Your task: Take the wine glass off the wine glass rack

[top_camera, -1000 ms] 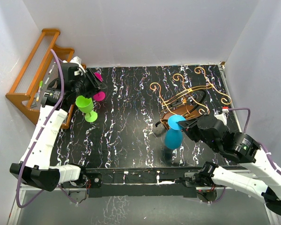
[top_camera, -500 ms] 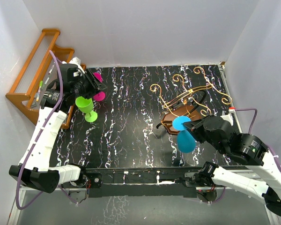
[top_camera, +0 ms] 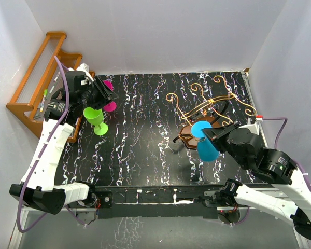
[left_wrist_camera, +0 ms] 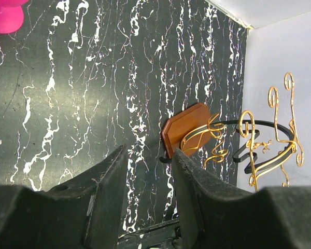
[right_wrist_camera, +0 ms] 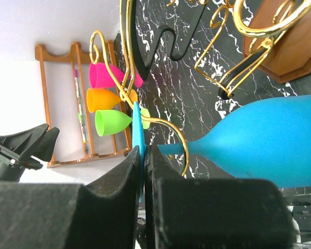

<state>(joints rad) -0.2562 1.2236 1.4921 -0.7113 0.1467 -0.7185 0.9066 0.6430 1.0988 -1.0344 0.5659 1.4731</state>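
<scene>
The wine glass rack, curly gold wire on a small brown base, stands at the right of the table. My right gripper is shut on the thin foot of a blue wine glass and holds it tipped on its side just in front of the rack. In the right wrist view a gold scroll arm crosses in front of the glass stem beside my right gripper. The blue bowl points away from the fingers. My left gripper is open and empty at the far left. In the left wrist view the rack stands off to the right, not between the fingers.
An orange-brown stepped shelf stands at the back left. A green glass and a pink glass stand beside it under my left gripper. An orange glass shows between them in the right wrist view. White walls close in the table.
My right gripper has carried the blue glass to the right and a little up, tipping the bowl toward the table's front. The left arm has not moved.
</scene>
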